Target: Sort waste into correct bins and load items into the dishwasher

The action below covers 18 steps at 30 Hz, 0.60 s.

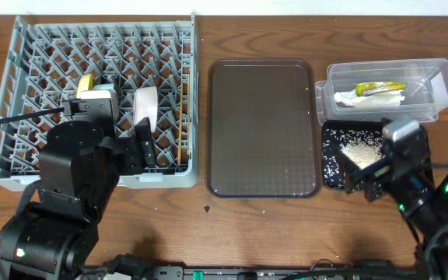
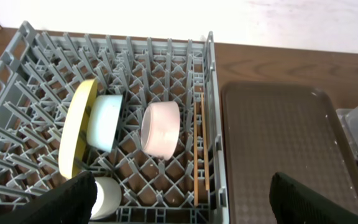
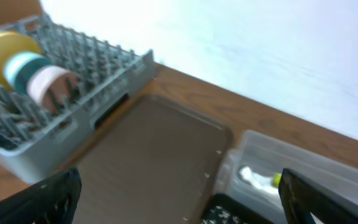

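Five items look racked: yellow plate [image 2: 76, 130], blue bowl [image 2: 104, 121], white bowl [image 2: 160, 129], cup [image 2: 107, 196] and chopsticks [image 2: 197, 149] all sit in the grey rack [image 1: 2, 101]. The chopsticks run lengthwise along its right wall, right under your left gripper [image 2: 184, 180], which is spread wide and empty. Your right gripper [image 3: 179, 177], also wide, hovers over the black tray [image 1: 331, 155] holding the crumbs [image 1: 360, 148]. Wrapper [image 1: 379, 88] and tissue [image 1: 368, 99] lie in the clear tub [image 1: 442, 82] beyond it. I'd guess nothing's left to grab.
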### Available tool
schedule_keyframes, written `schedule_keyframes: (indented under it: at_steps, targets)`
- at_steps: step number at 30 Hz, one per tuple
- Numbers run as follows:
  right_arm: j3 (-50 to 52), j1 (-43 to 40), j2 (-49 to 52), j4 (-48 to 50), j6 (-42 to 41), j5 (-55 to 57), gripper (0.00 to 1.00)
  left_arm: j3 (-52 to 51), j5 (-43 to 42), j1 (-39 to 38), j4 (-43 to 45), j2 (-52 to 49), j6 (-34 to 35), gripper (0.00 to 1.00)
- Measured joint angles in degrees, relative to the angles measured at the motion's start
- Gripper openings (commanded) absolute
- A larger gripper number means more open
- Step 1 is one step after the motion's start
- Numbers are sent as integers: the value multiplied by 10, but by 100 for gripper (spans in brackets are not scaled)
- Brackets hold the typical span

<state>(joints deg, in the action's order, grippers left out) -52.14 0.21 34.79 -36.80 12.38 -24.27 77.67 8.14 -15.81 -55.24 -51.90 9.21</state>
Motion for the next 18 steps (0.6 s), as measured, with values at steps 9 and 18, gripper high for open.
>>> schedule_keyframes:
  at_steps: [9, 18]
  targets:
    - [242, -21, -196, 86, 15, 14, 99, 0, -2, 0, 0, -1, 0, 89]
    - [406, -23, -319, 207, 17, 14, 99, 0, -3, 0, 0, -1, 0, 89]
